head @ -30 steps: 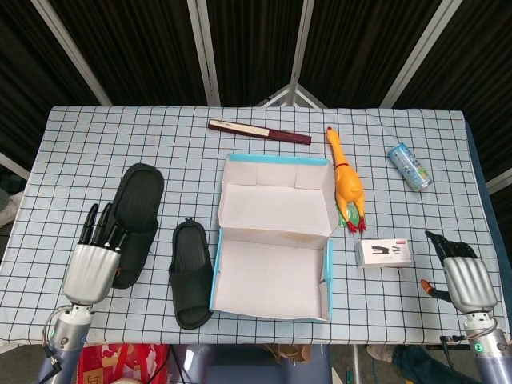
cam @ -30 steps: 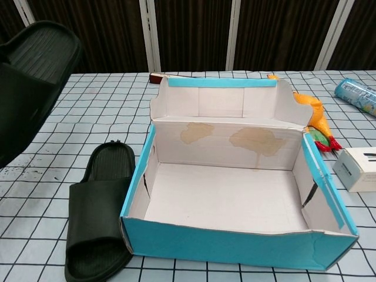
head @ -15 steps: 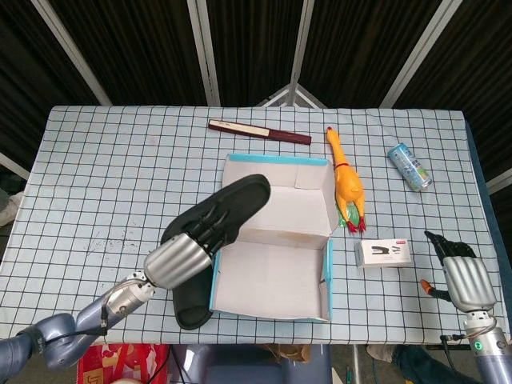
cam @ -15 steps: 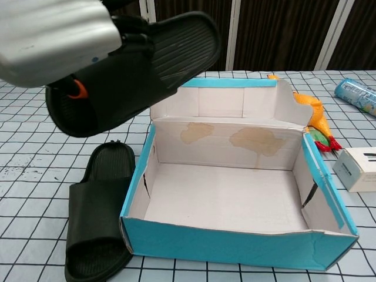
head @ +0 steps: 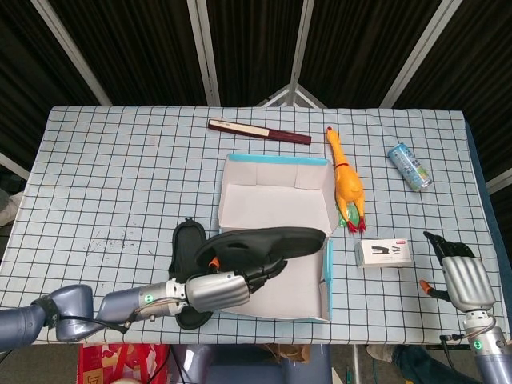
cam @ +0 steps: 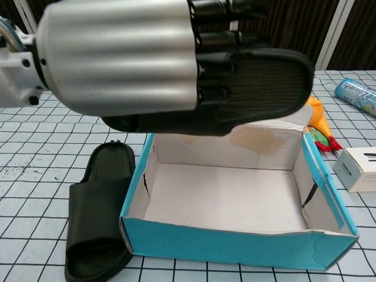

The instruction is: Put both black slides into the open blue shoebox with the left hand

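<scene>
My left hand (head: 214, 290) (cam: 117, 56) grips one black slide (head: 268, 242) (cam: 258, 88) and holds it on its side in the air above the open blue shoebox (head: 274, 306) (cam: 235, 244). The other black slide (head: 186, 248) (cam: 97, 205) lies flat on the checked cloth just left of the box, partly hidden by the arm in the head view. The box is white inside and holds nothing. My right hand (head: 464, 280) rests at the table's near right edge, holding nothing, with its dark fingers open and pointing forward.
Right of the box lie a yellow rubber chicken (head: 346, 182) (cam: 316, 114), a small white stapler box (head: 384, 253) (cam: 359, 167) and a drinks can (head: 409, 166) (cam: 357, 94). A dark red flat case (head: 258, 131) lies behind the box.
My left hand has lifted the slide from the table's left side, carried it rightward and turned it on its side over the box. The right hand and the second slide have stayed put.
</scene>
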